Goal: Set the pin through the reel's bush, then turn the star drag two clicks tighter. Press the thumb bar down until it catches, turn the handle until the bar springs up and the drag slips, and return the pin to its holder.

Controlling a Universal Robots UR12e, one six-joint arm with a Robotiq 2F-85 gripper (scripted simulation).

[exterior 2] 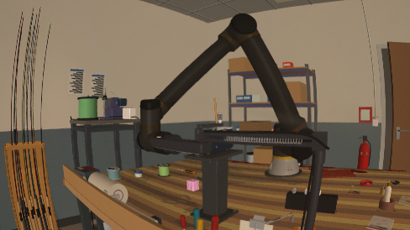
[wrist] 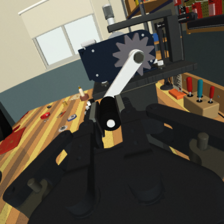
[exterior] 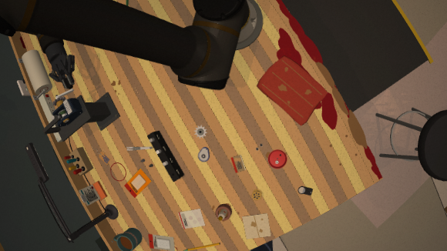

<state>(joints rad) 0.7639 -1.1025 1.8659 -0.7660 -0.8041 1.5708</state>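
At the left end of the striped bench the dark blue reel (wrist: pixel 113 55) (exterior: pixel 67 111) sits clamped on a black stand (exterior: pixel 96 113) (exterior 2: pixel 215 184). Its grey star drag (wrist: pixel 134 55) fronts the side plate, and a white handle arm (wrist: pixel 122 74) runs down from the hub to a black knob (wrist: pixel 109 114). My gripper (wrist: pixel 109 117) (exterior: pixel 63 71) is closed around that handle knob, just beyond the reel toward the bench's end. A white thumb bar (wrist: pixel 88 42) shows on the reel's top edge. I cannot tell where the pin is.
The bench's raised wooden edge (exterior 2: pixel 101 201) runs close by, with a white paper roll (exterior: pixel 35 73) (exterior 2: pixel 107 187) beside my gripper. A block of screwdrivers (wrist: pixel 201 103) (exterior: pixel 77 161) stands past the stand. A black holder block (exterior: pixel 165 155), a gear (exterior: pixel 200 132) and small parts lie mid-bench.
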